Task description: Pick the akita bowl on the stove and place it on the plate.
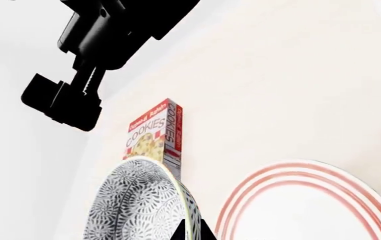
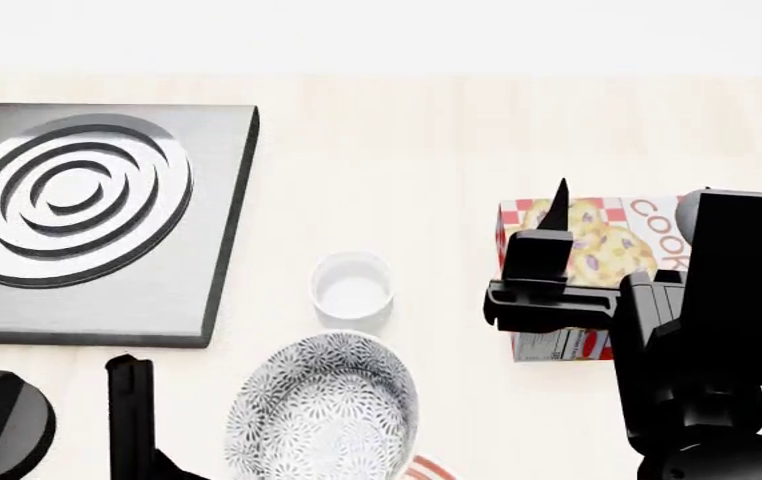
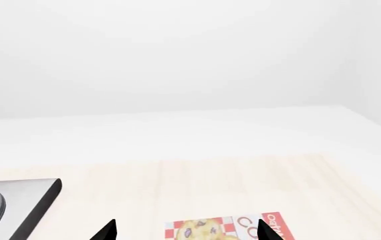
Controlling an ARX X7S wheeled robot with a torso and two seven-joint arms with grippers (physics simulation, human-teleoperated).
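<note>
Nearest in the head view, the akita bowl (image 2: 325, 412) hangs tilted at the left gripper (image 1: 189, 231), whose jaws seem to pinch its rim, though only one dark fingertip shows. Just a sliver of the plate (image 2: 428, 468) peeks out beneath it there; the left wrist view shows its red rings (image 1: 310, 200) beside the bowl. One white cup (image 2: 352, 290) stands beyond. The right gripper (image 3: 187, 231) hovers spread wide above one cookie box (image 2: 581, 270). Farthest left, the stove (image 2: 94, 215) lies bare, its knob (image 2: 1, 425) nearer.
</note>
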